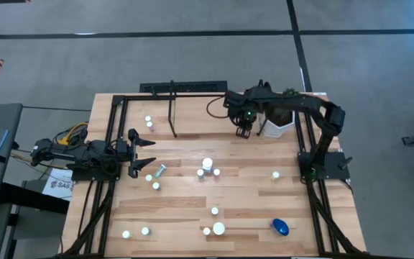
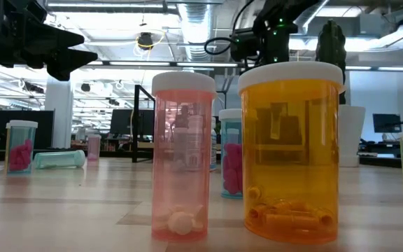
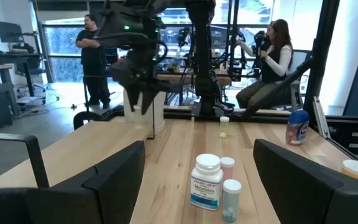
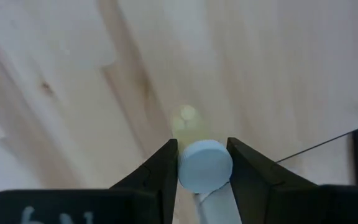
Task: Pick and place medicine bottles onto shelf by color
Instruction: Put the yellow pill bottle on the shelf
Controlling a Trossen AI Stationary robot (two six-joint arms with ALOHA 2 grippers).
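The right claw (image 4: 202,163) is closed on a pale-capped bottle (image 4: 205,167), one finger on each side of the cap. The bottle hangs upright, its long axis running straight down from the claw toward the worktop (image 4: 278,68). In the high view this claw (image 1: 243,129) is near the shelf (image 1: 172,89), which lies to its side across the back of the worktop. The left claw (image 1: 141,154) waits partly open and empty, well apart from the shelf. The right arm is the nearer one.

Both arms matte black, jointed; left hand (image 1: 141,154) has two pointed black fingers with yellow-orange cables at its base, right hand (image 1: 242,132) shows a green LED and a looping black cable.
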